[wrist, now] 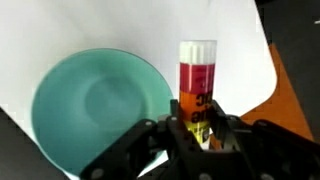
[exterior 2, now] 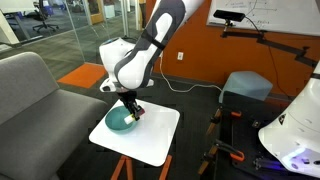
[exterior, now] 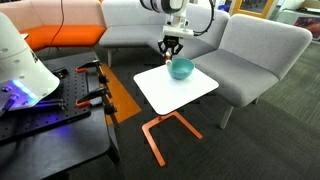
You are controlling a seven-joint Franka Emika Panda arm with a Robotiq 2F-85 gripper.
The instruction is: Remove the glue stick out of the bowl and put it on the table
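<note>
We held the glue stick by one end, claw pinched tight around it, just beside the bowl, outside its rim, seemingly ready for the worktop.

We are in an office lounge. We see grey sofas, a glass partition and a whiteboard.

Smooth and softly glossy across the teal bowl; matt white on the tabletop. Shiny, partly translucent plastic on the glue stick. Dull black on the claw. Painted orange metal in the frame; grey cloth on the sofa.
</note>
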